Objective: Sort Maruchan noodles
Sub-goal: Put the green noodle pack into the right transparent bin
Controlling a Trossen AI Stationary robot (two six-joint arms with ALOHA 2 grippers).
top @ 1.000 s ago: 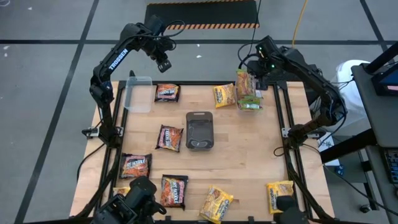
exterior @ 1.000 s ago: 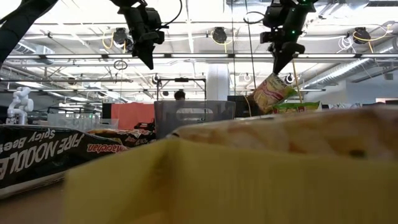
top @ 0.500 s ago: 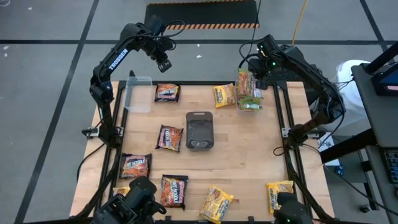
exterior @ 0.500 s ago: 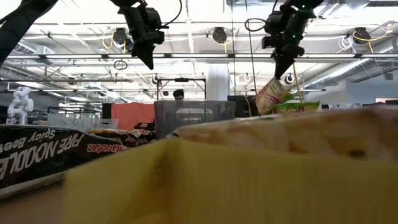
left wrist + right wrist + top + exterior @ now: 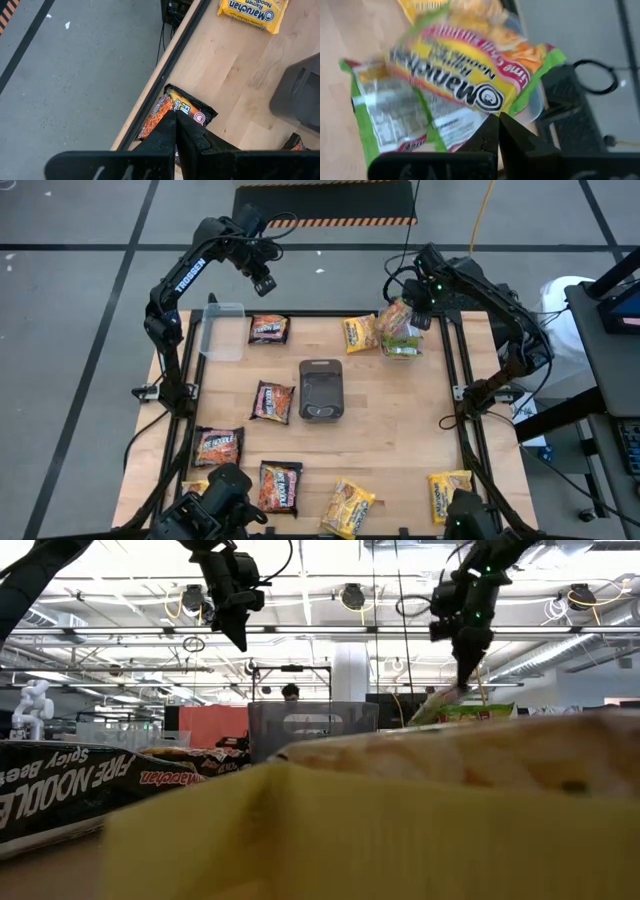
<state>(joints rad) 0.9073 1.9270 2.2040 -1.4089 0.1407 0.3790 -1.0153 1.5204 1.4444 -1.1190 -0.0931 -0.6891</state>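
Sorting was barely begun: green-edged packets (image 5: 400,328) filled the tub (image 5: 403,350) right of the tray (image 5: 321,388), where the right gripper (image 5: 418,308), fingers pinched together, hovered; brown and yellow packets lay scattered around the tray. Left gripper (image 5: 266,284) hung closed, empty.

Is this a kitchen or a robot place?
Probably a robot lab or workshop, not a kitchen. Two robot arms stand over a wooden table strewn with noodle packets, and the room behind has a bare concrete floor and ceiling pipes and lights.

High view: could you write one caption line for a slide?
Right gripper lowers a green-edged packet into the tub.
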